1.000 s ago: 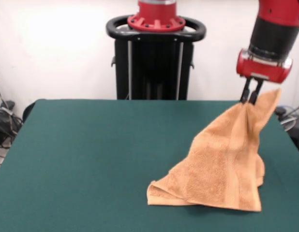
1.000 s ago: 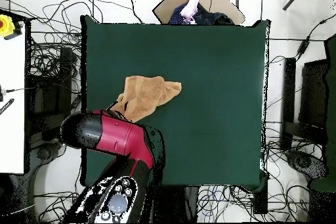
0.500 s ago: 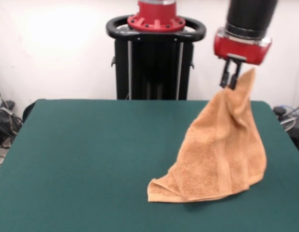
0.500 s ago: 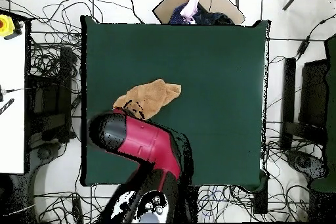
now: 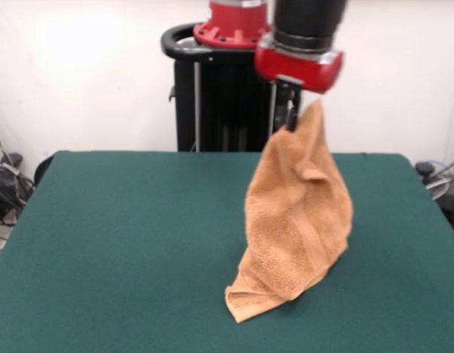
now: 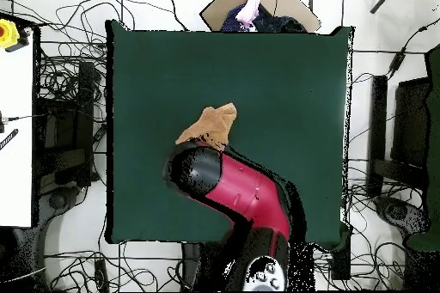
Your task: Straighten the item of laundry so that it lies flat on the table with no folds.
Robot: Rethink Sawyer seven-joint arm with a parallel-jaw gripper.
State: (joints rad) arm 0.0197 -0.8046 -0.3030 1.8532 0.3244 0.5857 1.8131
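- Towel hangs in a tall crumpled drape directly below the gripper, its top corner pinched between the closed fingers.
- Lower end of the cloth rests bunched on the table, near the front edge in the front view.
- Overhead, the arm covers most of the cloth; only a tan patch shows beyond the wrist, near the table's middle.

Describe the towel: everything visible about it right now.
The towel is orange-tan terry cloth, hanging in a draped, folded cone. The end effector pinches its top corner, lifting most of it above the table. Only its lower end touches the green top, a corner crumpled there. From overhead, the arm hides part of it.
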